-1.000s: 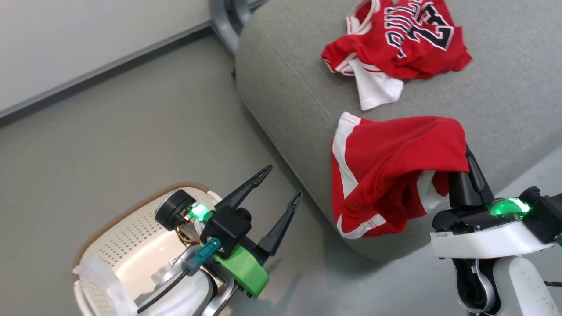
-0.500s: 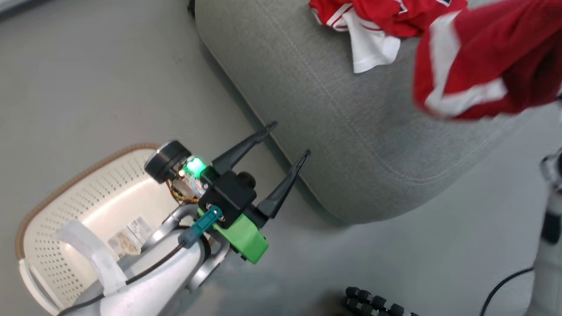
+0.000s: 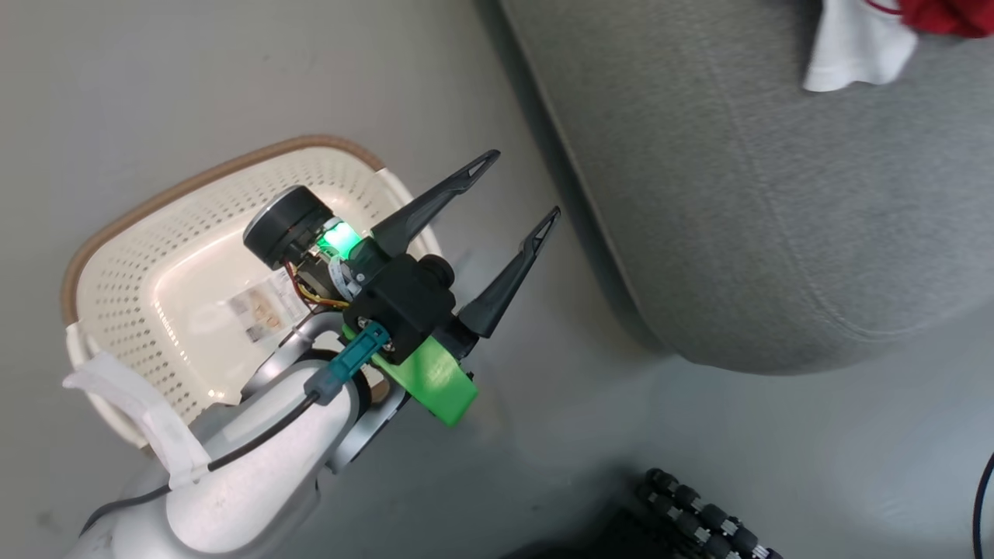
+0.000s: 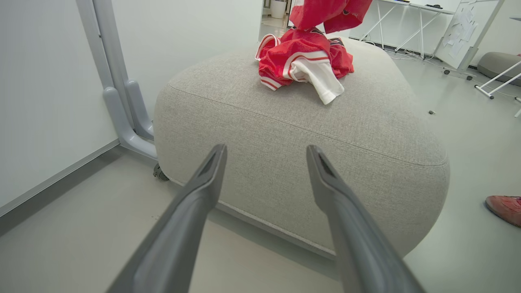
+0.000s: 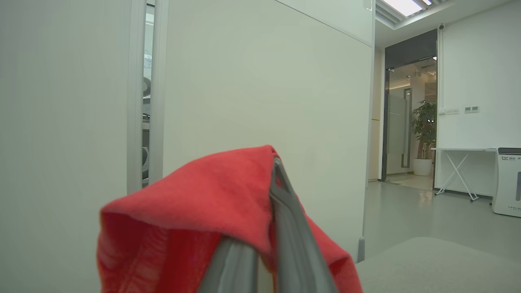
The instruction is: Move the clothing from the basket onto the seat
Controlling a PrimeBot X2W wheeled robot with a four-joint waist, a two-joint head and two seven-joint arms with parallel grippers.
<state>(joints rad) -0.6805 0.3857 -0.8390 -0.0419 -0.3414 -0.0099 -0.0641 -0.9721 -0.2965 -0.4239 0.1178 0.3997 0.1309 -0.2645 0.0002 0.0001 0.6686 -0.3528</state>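
All along the bottom the pale floor point(image 3: 194, 78) is spreading out, and on it the seat point(image 4: 285, 134) is sitting broad and grey, its rounded edge and stitched seam facing the left wrist camera. In the head view the seat point(image 3: 776, 194) is taking the upper right. Beside it, but apart from it, the basket point(image 3: 124, 256) is resting on the floor, cream and perforated, with its brown rim curving round the far side. The left arm is reaching over its near corner and hiding part of it.

Now the clothing. The jersey point(image 4: 301, 61) is lying crumpled on top of the seat, toward its far side, with a white flap spilling toward the camera; that flap point(image 3: 854, 46) is peeking in at the top of the head view. Just above the jersey the other garment point(image 4: 325, 12) is hanging down from the picture's top edge; I cannot tell whether the two are touching.

That garment point(image 5: 195, 203) is draping over the right gripper point(image 5: 273, 175), whose fingers are pressed together and pinching the red cloth, held up in front of a pale wall point(image 5: 264, 81).

The left gripper point(image 3: 521, 185) is hovering between basket and seat, fingers spread wide, gripping nothing, and pointing at the seat's side point(image 4: 266, 148).

Smaller things: a label point(image 3: 256, 310) is lying on the basket's floor, and a red shoe point(image 4: 504, 209) is showing on the floor past the seat.
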